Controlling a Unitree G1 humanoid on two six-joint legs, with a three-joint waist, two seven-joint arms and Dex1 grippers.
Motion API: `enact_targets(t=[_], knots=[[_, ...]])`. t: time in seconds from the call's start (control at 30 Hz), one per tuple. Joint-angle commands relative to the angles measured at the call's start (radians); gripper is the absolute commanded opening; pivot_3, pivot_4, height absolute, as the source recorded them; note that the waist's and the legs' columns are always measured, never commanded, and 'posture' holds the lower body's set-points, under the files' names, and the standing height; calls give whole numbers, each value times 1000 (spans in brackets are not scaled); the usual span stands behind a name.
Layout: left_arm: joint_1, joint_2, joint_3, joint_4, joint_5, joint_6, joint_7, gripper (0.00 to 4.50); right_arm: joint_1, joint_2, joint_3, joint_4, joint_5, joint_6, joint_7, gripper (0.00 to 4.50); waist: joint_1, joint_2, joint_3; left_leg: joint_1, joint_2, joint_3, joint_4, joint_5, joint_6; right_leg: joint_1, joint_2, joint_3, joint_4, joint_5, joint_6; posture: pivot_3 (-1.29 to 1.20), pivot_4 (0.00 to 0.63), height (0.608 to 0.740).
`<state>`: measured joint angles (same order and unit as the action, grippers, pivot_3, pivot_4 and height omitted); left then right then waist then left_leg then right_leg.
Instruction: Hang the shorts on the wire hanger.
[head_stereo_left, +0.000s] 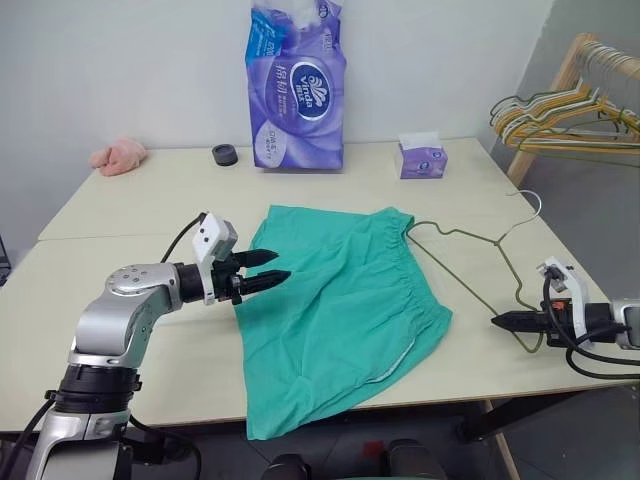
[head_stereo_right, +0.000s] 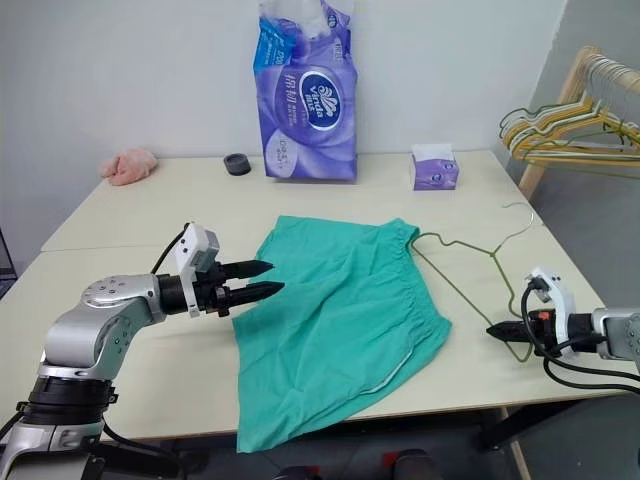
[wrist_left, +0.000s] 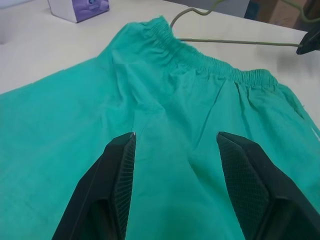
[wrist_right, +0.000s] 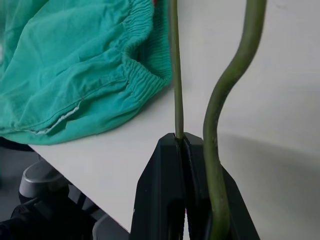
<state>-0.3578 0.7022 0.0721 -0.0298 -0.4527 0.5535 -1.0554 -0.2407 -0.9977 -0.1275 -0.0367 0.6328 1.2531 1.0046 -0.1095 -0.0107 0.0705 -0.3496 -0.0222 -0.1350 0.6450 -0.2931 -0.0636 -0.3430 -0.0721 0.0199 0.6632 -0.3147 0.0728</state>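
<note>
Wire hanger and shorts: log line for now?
right hand: shut on wire hanger | left hand: open over shorts | shorts flat on table, unhung

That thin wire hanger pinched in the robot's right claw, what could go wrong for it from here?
The right gripper is shut on just one strand of the wire hanger, so the springy wire might twist or slip out. The shorts droop over the table's near edge; a tug could slide them off. The left gripper hovers open, holding no cloth yet.

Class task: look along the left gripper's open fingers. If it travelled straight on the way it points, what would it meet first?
Most likely the shorts: the left gripper points slightly downward across the green cloth toward its waistband. The hanger lies beyond. Exact depth is unclear.
</note>
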Motion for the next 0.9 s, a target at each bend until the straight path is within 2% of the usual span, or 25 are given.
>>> enact_targets(t=[0.03, 0.23, 0.5, 0.67, 0.9], knots=[[-7, 15, 30, -12, -6, -25, 5, 2706, 18, -27, 37, -87, 13, -32, 32, 0, -1, 0, 0, 0, 0, 0, 0, 0, 0, 0, 0, 0, 0, 0, 0, -155, 8, 740], [-4, 22, 25, -9, -2, -32, 4, 2706, 43, -18, 95, -102, -35, -92, -7, 0, -2, 0, 0, 0, 0, 0, 0, 0, 0, 0, 0, 0, 0, 0, 0, -154, 12, 740], [-10, 28, 32, 8, -3, -34, 9, 2706, -56, 23, 105, 1, -73, -146, -28, 0, -3, 0, 0, 0, 0, 0, 0, 0, 0, -1, 0, 0, 0, 0, 0, -152, 11, 740], [-15, 42, 59, 55, -5, -45, 10, 2706, -63, -8, 60, -3, -36, -136, 16, 0, -3, 0, 0, 0, 0, -1, 0, 0, 0, -1, 0, 0, 0, 0, 0, -157, 7, 740], [-42, 58, 87, 138, -38, -40, -39, 2706, 57, 18, -65, 25, -33, -123, -49, 0, 0, 0, -1, 0, 0, 0, 0, 0, 0, 0, 0, 0, 0, 0, 0, -176, 5, 740]])
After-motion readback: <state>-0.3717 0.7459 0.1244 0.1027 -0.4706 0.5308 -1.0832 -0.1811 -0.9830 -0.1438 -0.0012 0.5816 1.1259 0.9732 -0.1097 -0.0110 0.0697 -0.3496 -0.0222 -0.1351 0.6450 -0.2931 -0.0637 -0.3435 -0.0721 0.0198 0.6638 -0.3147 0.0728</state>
